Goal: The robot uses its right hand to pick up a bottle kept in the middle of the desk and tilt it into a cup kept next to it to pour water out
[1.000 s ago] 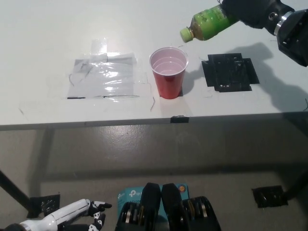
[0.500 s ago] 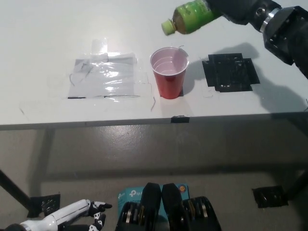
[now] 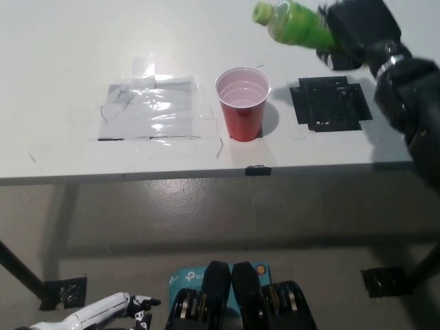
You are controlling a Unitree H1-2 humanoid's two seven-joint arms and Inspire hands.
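My right hand (image 3: 354, 31), fingers pinching the green bottle (image 3: 292, 22), holds it tilted above the red cup (image 3: 242, 103) on the counter (image 3: 69, 55). My left hand (image 3: 113, 309) rests low, finger state unclear.

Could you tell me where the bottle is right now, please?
The right hand holds the bottle in the air at the picture's top, its cap beyond the cup.

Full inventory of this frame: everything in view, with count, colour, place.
bottle: 1, green with green cap, held tilted in the air behind the cup
cup: 1, red, upright mid-desk
desk: 1, white, upper half of view
clear tape patch: 1, on desk left of cup
black tape patch: 1, on desk right of cup
black tape marks: 2, on floor, lower left and lower right
box: 1, teal, floor bottom middle
right hand: 1, black, gripping bottle
left hand: 1, white, resting lower left
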